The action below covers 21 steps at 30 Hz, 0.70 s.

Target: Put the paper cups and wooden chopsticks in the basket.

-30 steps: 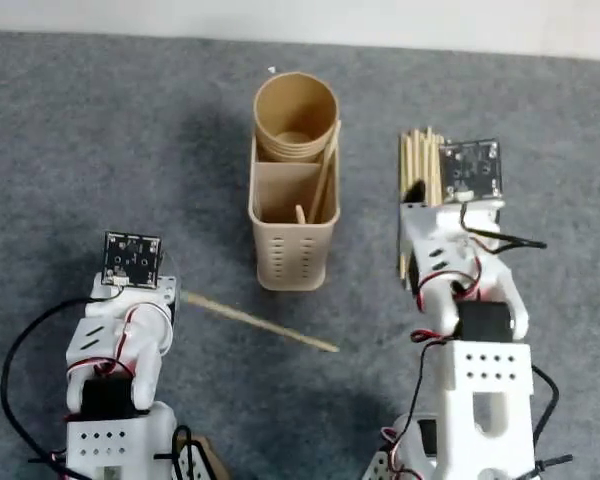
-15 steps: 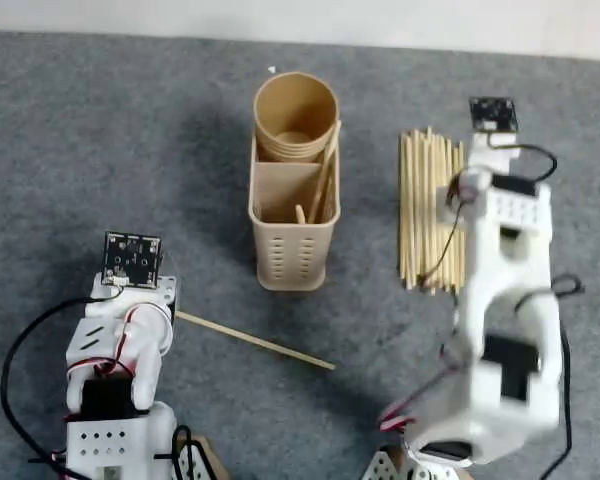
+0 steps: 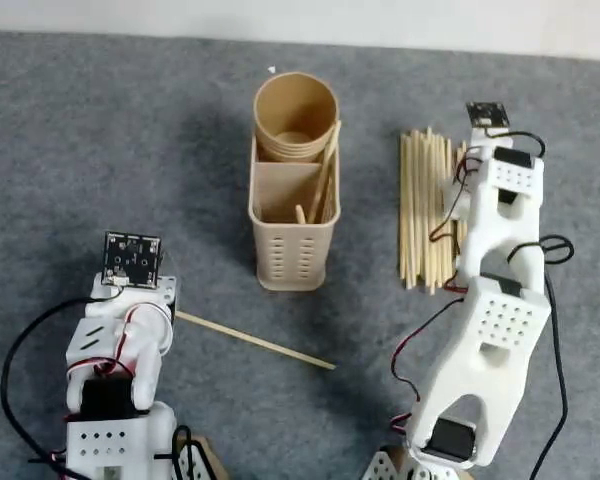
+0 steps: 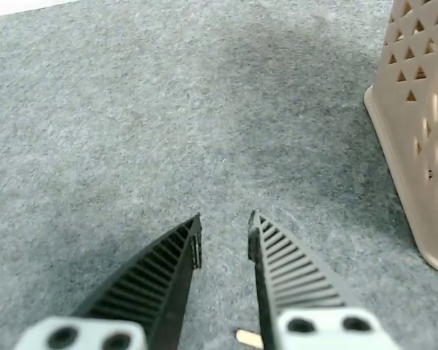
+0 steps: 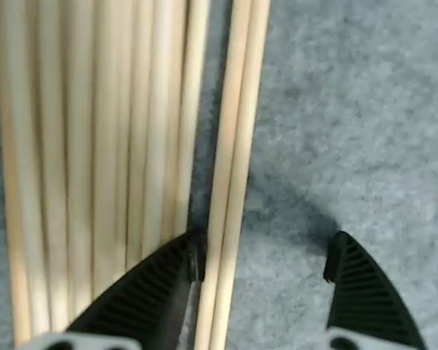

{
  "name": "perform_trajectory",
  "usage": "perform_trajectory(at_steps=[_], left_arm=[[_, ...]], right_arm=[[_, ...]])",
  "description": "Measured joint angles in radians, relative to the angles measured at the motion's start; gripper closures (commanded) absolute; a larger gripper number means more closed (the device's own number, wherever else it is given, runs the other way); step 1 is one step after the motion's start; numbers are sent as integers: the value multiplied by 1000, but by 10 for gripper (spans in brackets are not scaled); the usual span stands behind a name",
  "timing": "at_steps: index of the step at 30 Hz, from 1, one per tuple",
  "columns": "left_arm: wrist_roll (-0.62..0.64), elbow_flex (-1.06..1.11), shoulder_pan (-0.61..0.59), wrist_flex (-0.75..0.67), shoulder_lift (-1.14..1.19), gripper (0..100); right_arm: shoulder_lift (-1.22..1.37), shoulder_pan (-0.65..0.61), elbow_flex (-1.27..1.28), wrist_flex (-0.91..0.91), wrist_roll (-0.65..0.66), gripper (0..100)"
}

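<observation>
The beige basket (image 3: 290, 245) stands mid-table, with stacked paper cups (image 3: 295, 115) in its back compartment and two chopsticks (image 3: 323, 180) leaning in the front one. A pile of wooden chopsticks (image 3: 428, 210) lies to its right. One loose chopstick (image 3: 255, 340) lies slantwise in front of the basket. My right arm (image 3: 495, 190) stretches over the pile's right edge. My right gripper (image 5: 266, 251) is open, low over the carpet, straddling the two outermost chopsticks (image 5: 237, 182) beside the pile (image 5: 95, 146). My left gripper (image 4: 225, 226) is open and holds nothing, left of the basket (image 4: 423, 131).
Grey carpet covers the whole table. The end of the loose chopstick (image 4: 247, 337) shows just under my left gripper. The left arm (image 3: 120, 330) sits at the front left. Bare carpet lies left of the basket and right of the pile.
The right arm has come down from high over the pile's far end to its right edge. The loose chopstick has slid slightly toward the front. The left arm has kept still.
</observation>
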Motion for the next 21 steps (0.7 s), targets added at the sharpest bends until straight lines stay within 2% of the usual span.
perform_trajectory(at_steps=[2,6,15,21], left_arm=[[0,0,0,0,0,860],[0,0,0,0,0,860],[0,0,0,0,0,860],[0,0,0,0,0,860]], right_arm=[[14,0,-8,3,12,804],[29,2,-23,-2,17,996],[29,6,-63,91,14,993],[-106,-8,-195,203,-112,993]])
